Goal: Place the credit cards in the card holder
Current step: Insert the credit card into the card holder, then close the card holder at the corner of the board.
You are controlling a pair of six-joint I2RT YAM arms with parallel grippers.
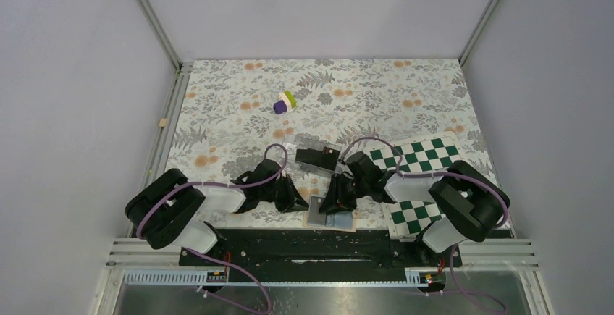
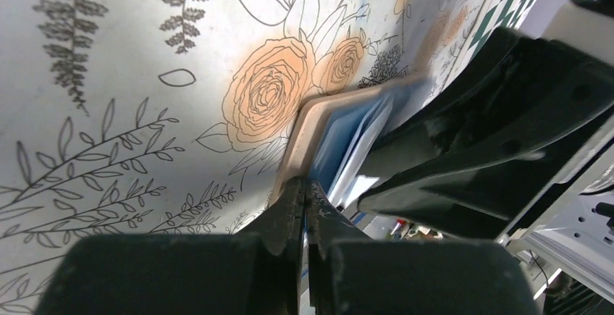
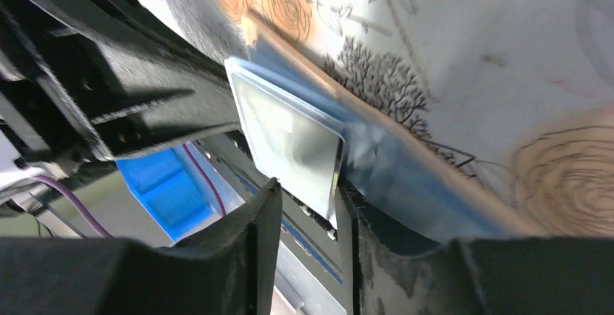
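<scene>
The card holder (image 1: 340, 221) lies open at the table's near edge, tan outside (image 2: 308, 123) and light blue inside (image 3: 405, 163). My left gripper (image 2: 305, 185) is shut on its left edge, tan on one side of the tips and blue on the other. A glossy dark credit card (image 3: 289, 130) lies on the blue inside, one corner reaching between the fingers of my right gripper (image 3: 310, 195), which stands open around it without pinching. In the top view the right gripper (image 1: 334, 200) hovers over the holder. More black credit cards (image 1: 316, 157) lie farther back.
A clear plastic case (image 1: 291, 146) sits under the far cards. Green-white checkerboard pieces (image 1: 416, 154) lie by the right arm. A purple-green-white block cluster (image 1: 284, 102) stands at the back. The black base rail (image 1: 289, 246) runs just below the holder.
</scene>
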